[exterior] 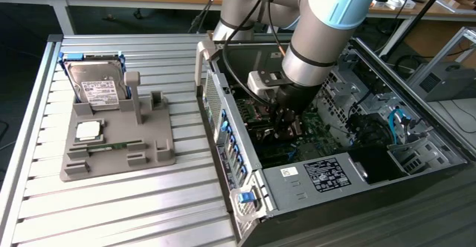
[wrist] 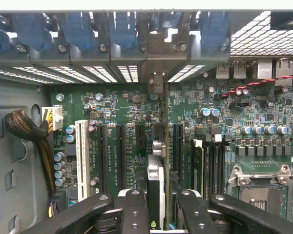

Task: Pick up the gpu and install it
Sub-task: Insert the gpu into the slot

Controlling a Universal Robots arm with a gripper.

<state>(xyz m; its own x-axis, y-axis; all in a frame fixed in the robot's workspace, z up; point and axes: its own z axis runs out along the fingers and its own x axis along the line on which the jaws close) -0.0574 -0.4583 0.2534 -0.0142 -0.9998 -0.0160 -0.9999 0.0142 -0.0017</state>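
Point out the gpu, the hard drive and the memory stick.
gpu (wrist: 158,131): wrist view, top edge of the card.
hard drive (exterior: 97,85): exterior view, white label.
memory stick (exterior: 111,146): exterior view, middle of the green strip.

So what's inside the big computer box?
Inside the case sits a green motherboard with slots. The end effector holds the gpu edge-on above a slot. The arm covers part of the board.

We see a silver arm (exterior: 312,40) with pale-blue joint caps, black cables, and a black screw-studded gripper (wrist: 158,214).
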